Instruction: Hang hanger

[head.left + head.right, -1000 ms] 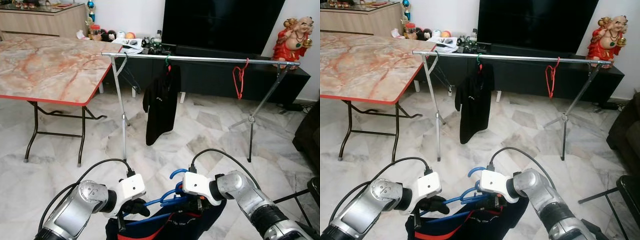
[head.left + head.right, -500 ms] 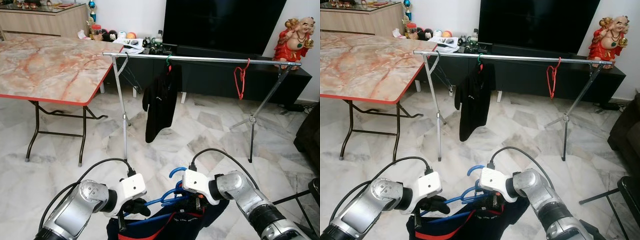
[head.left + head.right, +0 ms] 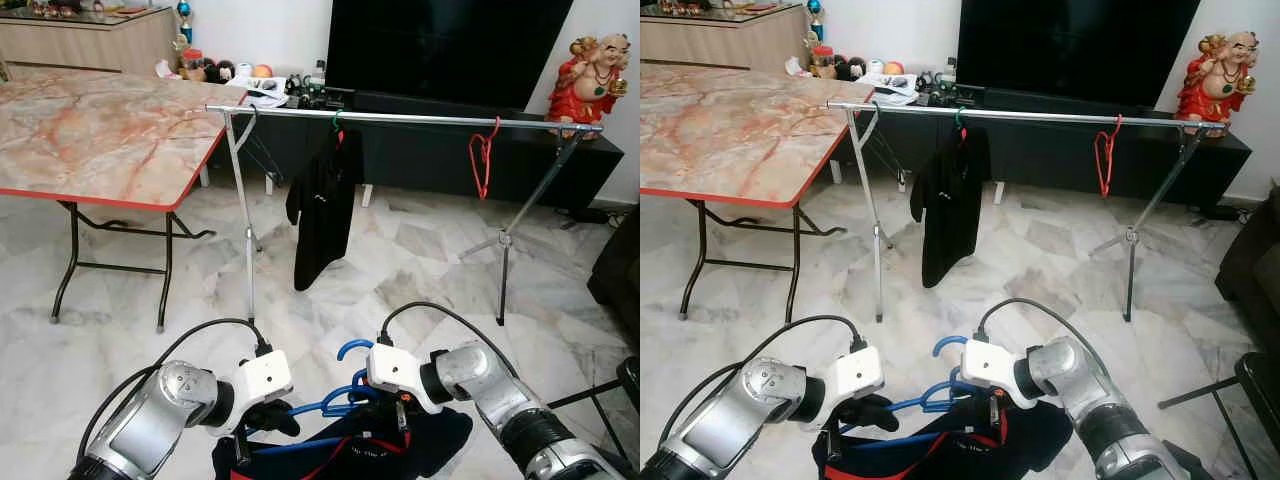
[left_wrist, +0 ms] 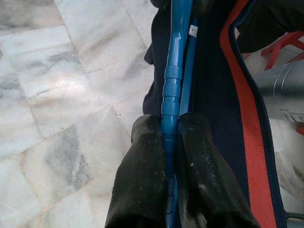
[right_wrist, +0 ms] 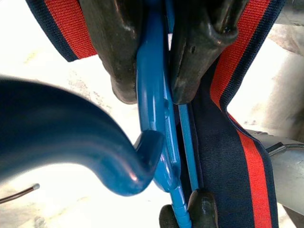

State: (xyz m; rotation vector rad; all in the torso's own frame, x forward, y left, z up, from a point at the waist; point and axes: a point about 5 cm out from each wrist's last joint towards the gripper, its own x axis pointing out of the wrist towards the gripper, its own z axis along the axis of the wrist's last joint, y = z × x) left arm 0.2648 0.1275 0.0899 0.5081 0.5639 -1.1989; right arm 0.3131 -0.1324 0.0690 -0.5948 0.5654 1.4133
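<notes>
Now, in the left eye view you see both grippers low in front of the robot, holding a blue hanger (image 3: 335,400) that carries a dark navy garment with red stripe (image 3: 350,458) (it hangs just above the marble floor (image 3: 400,250)). The left gripper (image 3: 262,420) holds one shoulder of the hanger, and the right gripper (image 3: 392,402) holds it near the hook. Beyond them stands the clothes rack (image 3: 400,118) with a black shirt (image 3: 320,210) and a red hanger (image 3: 482,155); a marble-top table (image 3: 100,130) is on the left.

In the left wrist view, the fingers (image 4: 142,190) are narrow, pressing the blue bar between them.

In the right wrist view, the fingers (image 5: 118,52) pinch the hanger just below its hook.
</notes>
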